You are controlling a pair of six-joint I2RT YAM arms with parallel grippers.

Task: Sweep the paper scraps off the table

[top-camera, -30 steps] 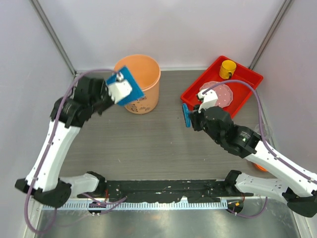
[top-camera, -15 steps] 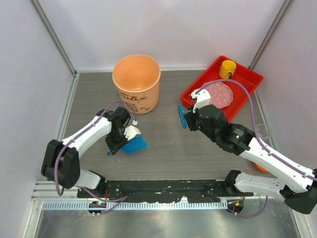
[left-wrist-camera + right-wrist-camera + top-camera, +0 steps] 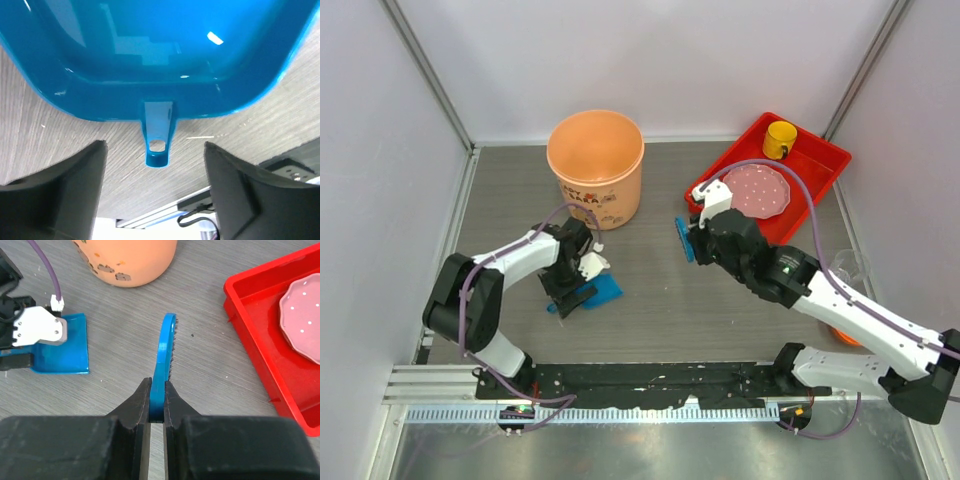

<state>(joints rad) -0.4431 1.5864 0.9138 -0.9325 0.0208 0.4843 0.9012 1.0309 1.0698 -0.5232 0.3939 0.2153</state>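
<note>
Where the grey wood-grain tabletop (image 3: 650, 320) meets white walls (image 3: 670, 60), we see an orange bucket (image 3: 605, 195) at the back just left of centre, a red tray (image 3: 817, 163) at the back right. The left end effector (image 3: 154, 144) gapes astride the tab of the blue dustpan (image 3: 160, 50); the right end effector (image 3: 156, 385) clamps a blue brush (image 3: 165, 340). Where the paper scraps lie we cannot tell.

Left arm (image 3: 510, 262) folded low, elbow near left, forearm reaching right. Left pincer (image 3: 578, 292) held low, left of centre; fingers (image 3: 60, 190) spread wide, gripping nothing. Right arm (image 3: 840, 310) stretched from near-right base toward centre. Right pincer (image 3: 692, 238) at centre, fingers (image 3: 137, 405) clamped on brush (image 3: 165, 350).
</note>
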